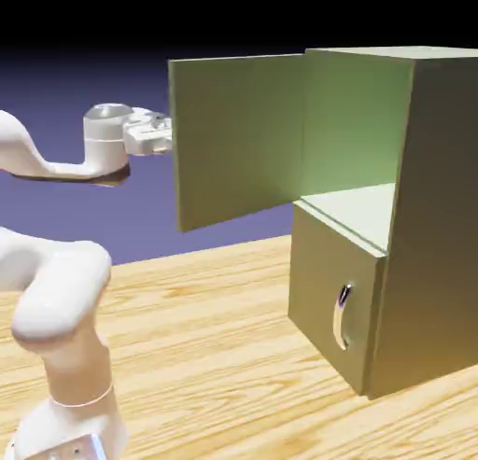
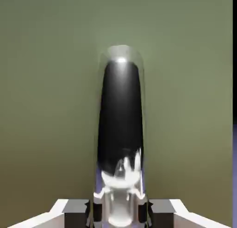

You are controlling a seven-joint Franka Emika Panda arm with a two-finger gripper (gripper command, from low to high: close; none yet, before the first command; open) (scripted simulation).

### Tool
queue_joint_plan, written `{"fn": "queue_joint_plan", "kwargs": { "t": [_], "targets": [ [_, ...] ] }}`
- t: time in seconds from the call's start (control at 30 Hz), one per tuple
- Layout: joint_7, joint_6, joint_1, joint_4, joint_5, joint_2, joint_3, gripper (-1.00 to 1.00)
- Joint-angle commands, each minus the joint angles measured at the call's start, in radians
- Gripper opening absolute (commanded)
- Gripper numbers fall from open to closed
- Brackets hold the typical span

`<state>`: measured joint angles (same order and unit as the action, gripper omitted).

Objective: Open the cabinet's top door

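The cabinet [image 1: 439, 216] stands on the wooden surface [image 1: 224, 355] at the exterior view's right; its top door [image 1: 238, 141] is swung wide, standing out from the box toward the view's left, so the upper compartment shows open and lit inside; the lower door [image 1: 327, 295] is shut, its small silver handle [image 1: 342, 316] facing out. The gripper [image 1: 164, 132] sits at the free edge of the top door, on the side turned away from that camera; in the hand view the long handle [image 2: 120, 130] fills the middle, a glossy curved bar running up from between the fingertips [image 2: 76, 207], with olive panel behind it; the gripper is clenched on the handle.

The door reads as a stiff, flat panel that turns only about its hinge, so it should follow an arc rather than a straight pull; the handle looks smooth and polished, likely slippery, and a grip low on the bar, as here, could slide along it. Judged from how far the panel stands out, the opening looks essentially done.
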<state>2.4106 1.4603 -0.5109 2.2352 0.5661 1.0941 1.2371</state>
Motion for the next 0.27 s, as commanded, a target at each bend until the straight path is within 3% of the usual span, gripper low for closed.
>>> {"fn": "queue_joint_plan", "kwargs": {
  "t": [0.0,0.2,0.23],
  "targets": [
    [-0.005,-0.034,-0.033,-0.036,-0.013,0.0,0.022,-1.0],
    [-0.038,-0.201,-0.209,-0.232,-0.068,0.016,0.123,-1.0],
    [-0.038,-0.201,-0.209,-0.232,-0.068,0.016,0.123,1.0]
  ]
}}
